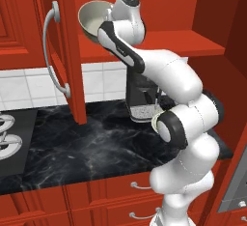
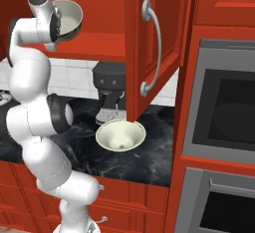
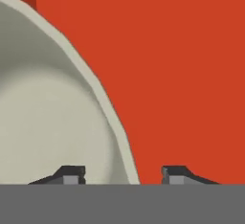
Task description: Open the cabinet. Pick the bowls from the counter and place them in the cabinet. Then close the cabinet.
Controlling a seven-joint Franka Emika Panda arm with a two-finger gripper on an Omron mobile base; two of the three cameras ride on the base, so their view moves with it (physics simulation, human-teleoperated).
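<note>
The cabinet stands open, its left door (image 1: 67, 51) and right door (image 2: 154, 43) swung out over the counter (image 1: 72, 148). One cream bowl (image 1: 91, 20) (image 2: 69, 18) sits tilted on its side at the left end of the red shelf (image 1: 193, 44); whether it rests on the shelf I cannot tell. My gripper (image 3: 123, 173) is at this bowl (image 3: 48, 113), open, its fingertips apart on either side of the rim. A second, wider cream bowl (image 2: 120, 135) lies upright on the counter (image 2: 149, 162) below the right door.
A dark coffee machine (image 1: 140, 97) (image 2: 109, 87) stands at the back of the counter under the shelf. A stove (image 1: 7, 138) lies at the left and a built-in oven (image 2: 224, 112) at the right. Red drawers (image 1: 135, 186) run below the counter edge.
</note>
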